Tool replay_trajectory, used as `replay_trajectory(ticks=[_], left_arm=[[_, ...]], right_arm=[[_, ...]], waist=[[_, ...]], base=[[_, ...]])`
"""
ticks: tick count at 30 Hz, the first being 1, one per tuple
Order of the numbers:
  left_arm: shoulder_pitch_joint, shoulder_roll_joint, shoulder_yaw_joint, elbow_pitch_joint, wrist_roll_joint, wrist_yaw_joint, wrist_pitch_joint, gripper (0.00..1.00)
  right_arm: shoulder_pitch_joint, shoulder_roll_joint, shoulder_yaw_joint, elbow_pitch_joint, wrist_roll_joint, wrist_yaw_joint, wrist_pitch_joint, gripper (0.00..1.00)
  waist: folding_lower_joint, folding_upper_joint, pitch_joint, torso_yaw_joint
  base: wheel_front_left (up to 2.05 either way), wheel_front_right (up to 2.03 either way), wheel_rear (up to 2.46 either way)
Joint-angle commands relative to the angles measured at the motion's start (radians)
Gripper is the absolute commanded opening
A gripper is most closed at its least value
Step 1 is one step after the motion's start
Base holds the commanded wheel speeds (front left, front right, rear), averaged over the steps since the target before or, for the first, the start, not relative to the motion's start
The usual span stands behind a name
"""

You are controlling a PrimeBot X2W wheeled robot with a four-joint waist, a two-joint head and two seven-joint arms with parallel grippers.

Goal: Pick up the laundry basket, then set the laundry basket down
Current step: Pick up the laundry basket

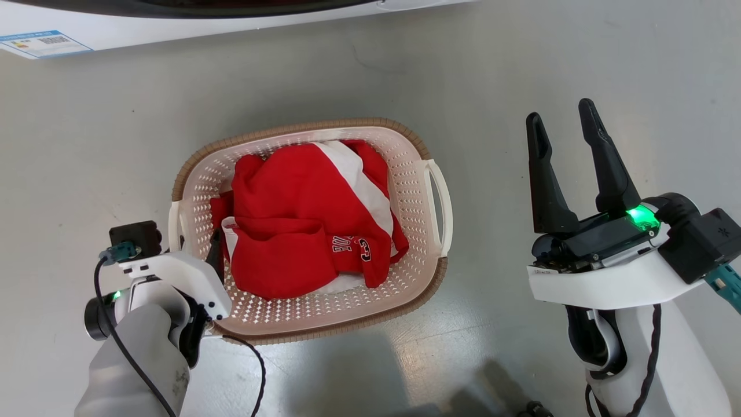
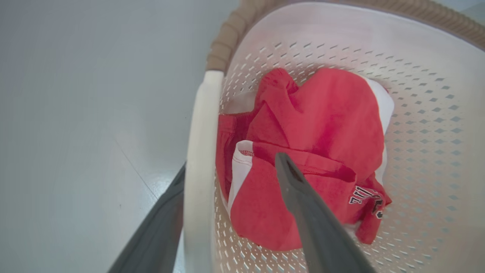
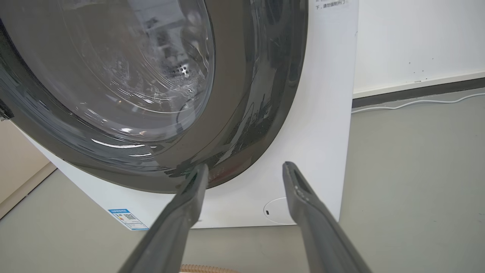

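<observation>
1. The left pincer (image 2: 232, 165) is released: its two fingers stand wide apart, one on each side of the white loop handle (image 2: 202, 151) of the laundry basket (image 1: 408, 191).
2. The outer finger (image 2: 159, 220) is on the floor side of this handle, very close to it; I cannot tell if it touches. The inner finger (image 2: 310, 212) is inside the basket, with a clear gap between it and the handle.
3. Just under and beyond the inner finger lies a red and white garment (image 1: 295, 214), crumpled, with some dark letters on one fold. The finger passes over it; contact I cannot tell.
4. The basket sits flat on the grey floor (image 1: 521, 69), directly ahead of the left pincer and to the left of the right pincer. Its tan woven rim runs around the top.
5. The right pincer (image 1: 560, 113) is also released, the fingers spread and nothing between them. It is well apart from the basket, beside the other loop handle (image 1: 443, 197) but not touching it.
6. In front of the right pincer stands the washing machine (image 3: 322, 132), white with a large dark round door, and the fingers point toward its lower part.
7. A green light shines on the body of the right pincer.
</observation>
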Motion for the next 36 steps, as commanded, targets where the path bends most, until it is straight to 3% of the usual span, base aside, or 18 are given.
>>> replay_trajectory(ticks=[1, 12, 22, 36], left_arm=[[0.019, 0.026, 0.016, -0.011, 0.012, 0.010, -0.006, 1.00], [0.085, 0.043, 0.035, -0.044, 0.046, 0.020, -0.006, 1.00], [0.183, 0.057, 0.106, -0.252, 0.092, 0.004, -0.006, 1.00], [0.386, 0.008, 0.199, -0.560, 0.203, -0.012, -0.006, 1.00]], right_arm=[[0.021, -0.002, 0.019, -0.012, 0.009, 0.007, -0.006, 1.00], [0.032, -0.006, 0.020, 0.018, 0.017, 0.007, -0.006, 1.00], [0.062, -0.017, 0.016, 0.047, 0.028, 0.007, -0.006, 1.00], [0.157, -0.052, 0.004, 0.104, 0.042, 0.007, -0.006, 1.00]], waist=[[0.0000, 0.0000, -0.006, 0.001], [0.0000, 0.0000, -0.108, 0.019], [0.0000, 0.0000, -0.250, 0.046], [0.0000, 0.0000, -0.517, 0.104]], base=[[0.00, 0.00, 0.00], [0.00, 0.00, 0.00], [0.00, 0.00, 0.00], [0.00, 0.00, 0.00]])
